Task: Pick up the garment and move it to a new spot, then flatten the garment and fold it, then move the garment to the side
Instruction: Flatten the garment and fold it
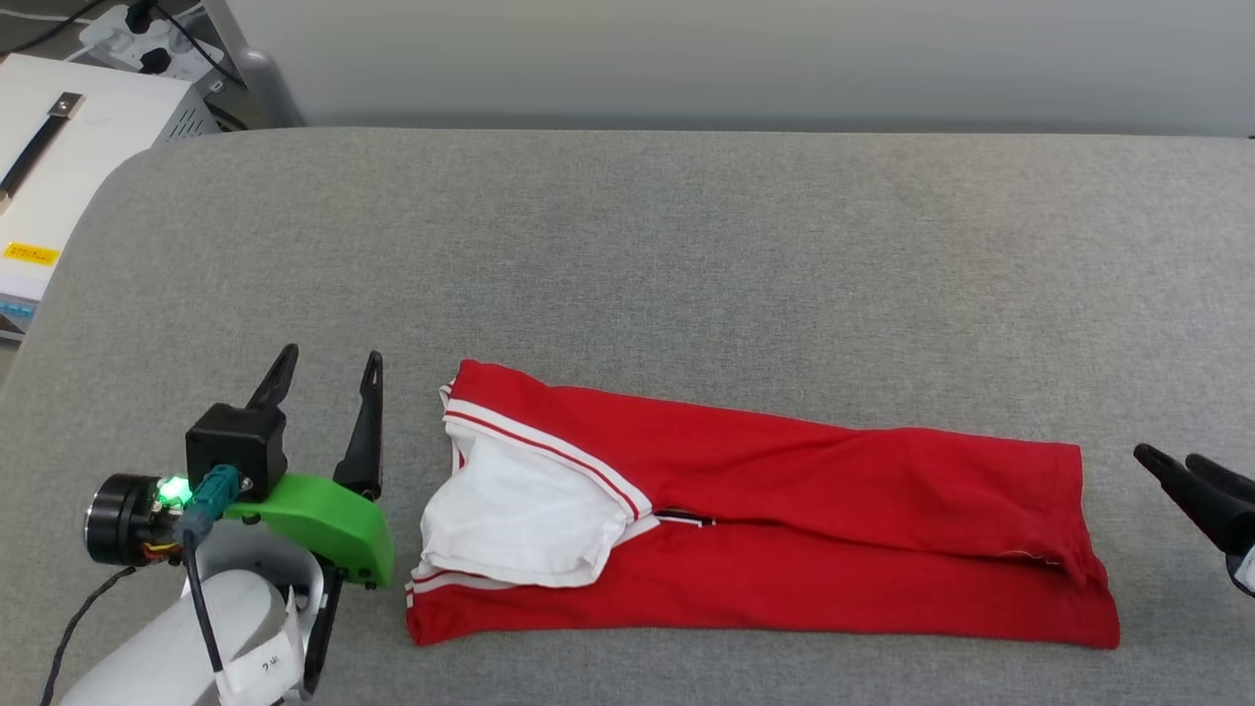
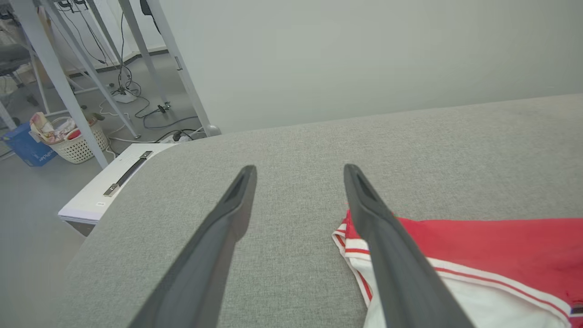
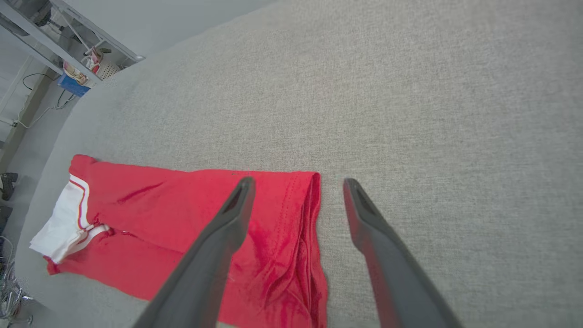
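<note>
Grey fabric surface (image 1: 686, 245): wide and plain; rounded at the far left corner
Garment (image 1: 833, 510): red, folded lengthwise into a long band; lying flat across the near middle of the surface; white sleeve with red-and-white trim at the left end; hem at the right end, slightly bunched; sliver of black lettering at the middle seam
Left gripper (image 1: 331, 355): fingers spread wide, grasping nothing; just beside the sleeve end, clear of it in the head view
Right gripper (image 3: 297, 182): fingers spread wide, empty; just beyond the hem end
White case (image 1: 59, 147): black handle on top; beside the surface's left corner
Basket (image 2: 77, 141): pale, on the floor; next to a blue box (image 2: 29, 152)
</note>
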